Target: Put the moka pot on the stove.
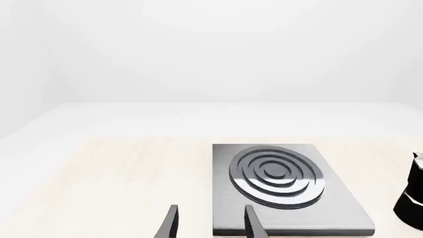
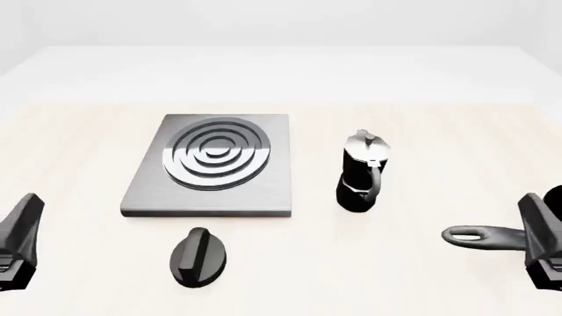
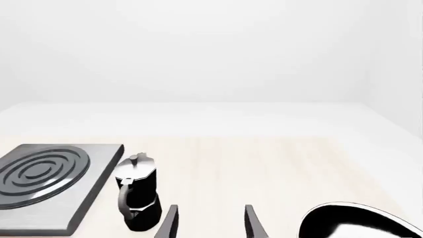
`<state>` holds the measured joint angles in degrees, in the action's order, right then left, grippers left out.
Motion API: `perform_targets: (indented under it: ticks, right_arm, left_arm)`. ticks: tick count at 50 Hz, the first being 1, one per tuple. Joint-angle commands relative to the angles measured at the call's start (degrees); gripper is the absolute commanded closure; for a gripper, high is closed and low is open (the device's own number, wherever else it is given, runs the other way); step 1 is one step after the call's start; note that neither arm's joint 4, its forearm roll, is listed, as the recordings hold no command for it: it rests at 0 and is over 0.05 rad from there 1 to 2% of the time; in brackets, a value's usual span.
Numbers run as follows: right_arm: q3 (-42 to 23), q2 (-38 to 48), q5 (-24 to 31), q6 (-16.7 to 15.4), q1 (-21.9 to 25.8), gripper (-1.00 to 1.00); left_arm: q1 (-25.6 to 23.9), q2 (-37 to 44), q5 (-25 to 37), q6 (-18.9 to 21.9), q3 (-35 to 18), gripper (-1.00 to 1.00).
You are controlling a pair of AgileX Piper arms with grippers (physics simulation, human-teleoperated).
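Moka pot stands upright at three o'clock of the stove, apart from it. Both the left gripper and right gripper hang spread, empty. Risk: a clipped handle tips the tall pot, or the stove's raised edge catches it. Pan lies well off at the far right edge, knob waits nearer.

bright, even, sharp renders with faint shadows.

left gripper: low at near-left edge, jaws parted, holding nothing | right gripper: low at near-right edge, jaws parted, holding nothing | both point forward, well apart
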<state>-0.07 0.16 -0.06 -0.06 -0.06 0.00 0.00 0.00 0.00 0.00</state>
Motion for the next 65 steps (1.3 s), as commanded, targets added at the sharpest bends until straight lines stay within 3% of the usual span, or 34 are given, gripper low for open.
perform_targets:
  ticks: [1, 14, 22, 34, 55, 60, 61, 65]
  right_arm:
    - [-0.1, 0.4, -0.2, -0.1, -0.5, -1.0]
    - [-3.6, 0.1, 2.5, -2.0, -0.9, -1.0]
    - [-10.1, 1.5, 7.0, -4.7, 3.1, -1.0]
    - [-15.6, 17.0, 3.5, -6.1, 11.4, -1.0]
    - [-13.8, 23.2, 0.7, -5.9, 15.9, -1.0]
    - [-12.8, 25.6, -1.4, -6.0, 16.7, -1.0]
    - [-8.7, 36.3, -13.2, -3.6, 19.2, -1.0]
    - [-8.4, 37.8, -14.7, -3.3, 19.3, -1.0]
  left_arm:
    - [0.0, 0.0, 0.0, 0.0, 0.0, -1.0]
    - [0.0, 0.0, 0.0, 0.0, 0.0, -1.0]
    - [0.0, 0.0, 0.0, 0.0, 0.0, -1.0]
    - [0.0, 0.0, 0.0, 0.0, 0.0, -1.0]
    - [0.0, 0.0, 0.0, 0.0, 0.0, -1.0]
    - [0.0, 0.0, 0.0, 0.0, 0.0, -1.0]
    - [0.0, 0.0, 0.0, 0.0, 0.0, -1.0]
    - [0.0, 0.0, 0.0, 0.0, 0.0, -1.0]
